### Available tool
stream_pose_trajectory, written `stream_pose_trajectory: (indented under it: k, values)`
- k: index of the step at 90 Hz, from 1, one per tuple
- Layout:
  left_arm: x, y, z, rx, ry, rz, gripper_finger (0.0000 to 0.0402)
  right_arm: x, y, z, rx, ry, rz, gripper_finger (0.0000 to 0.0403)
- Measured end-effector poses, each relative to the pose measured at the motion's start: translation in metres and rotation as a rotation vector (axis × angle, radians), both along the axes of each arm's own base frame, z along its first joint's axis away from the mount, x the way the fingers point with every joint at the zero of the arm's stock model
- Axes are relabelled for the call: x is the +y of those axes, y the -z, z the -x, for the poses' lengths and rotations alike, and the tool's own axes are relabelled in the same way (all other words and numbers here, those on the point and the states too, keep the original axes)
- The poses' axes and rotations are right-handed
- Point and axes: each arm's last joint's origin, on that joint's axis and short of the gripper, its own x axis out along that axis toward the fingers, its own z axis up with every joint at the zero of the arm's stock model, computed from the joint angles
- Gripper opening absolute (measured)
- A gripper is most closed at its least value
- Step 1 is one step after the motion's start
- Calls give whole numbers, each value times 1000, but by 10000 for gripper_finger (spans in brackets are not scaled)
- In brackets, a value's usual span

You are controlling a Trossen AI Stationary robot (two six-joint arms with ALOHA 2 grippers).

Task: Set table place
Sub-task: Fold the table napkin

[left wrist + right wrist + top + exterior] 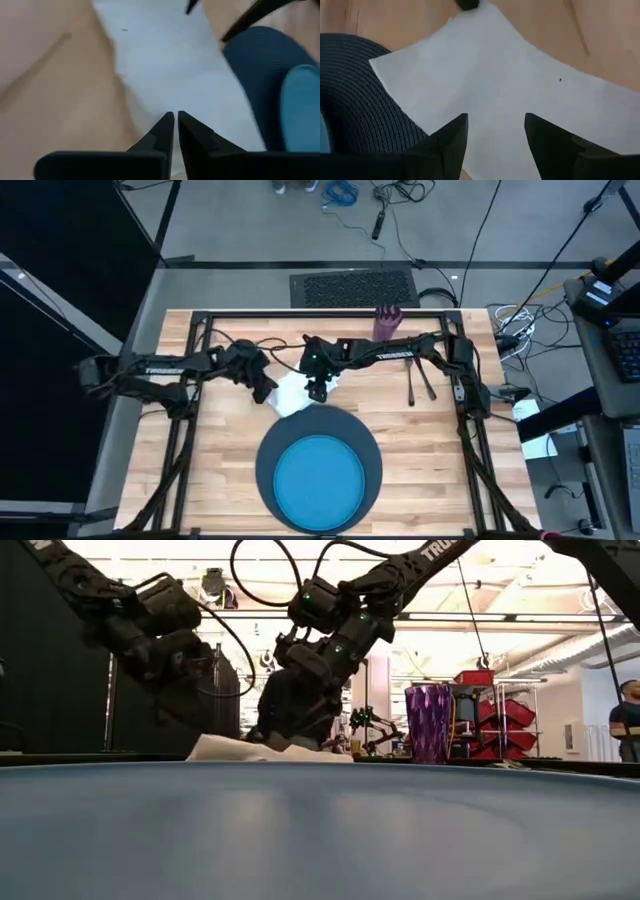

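Note:
A white napkin (293, 396) lies on the table (200, 470) with its left part raised off it, just beyond the dark grey charger (268, 448) that carries the blue plate (318, 482). One napkin corner (390, 67) lies over the charger's rim. My left gripper (266, 392) is at the napkin's left edge, fingers shut (175, 119). My right gripper (317, 391) hangs open over the napkin's right part, one finger to each side (495, 125); whether it touches the cloth I cannot tell. A purple cup (387, 322) stands at the far edge. Cutlery (420, 380) lies to the right. My left gripper has its fingertips (167, 125) together on the napkin close to its left edge (131, 107), slanting down from the table's left. Only a thin slit shows between them; how many layers they hold is hidden by the fingers. The cloth rises off the table toward my left gripper.
Bare wood lies left (200, 470) and right (440, 470) of the charger. The black frame rails (300, 315) run around the table. In the low view the purple cup (428, 722) stands upright behind the napkin, and a person (628, 720) is far off at the right.

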Motion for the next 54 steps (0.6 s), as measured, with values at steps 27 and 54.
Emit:
stream_pose_trajectory:
  k: [27, 54]
  values:
    - [2, -18, -2, -63, 11, -82, 122, -5, 1, 2, 9, -1, 8, 183]
    - [3, -7, 0, 48, -27, -98, 162, -8, 1, 3, 11, 4, 8, 183]
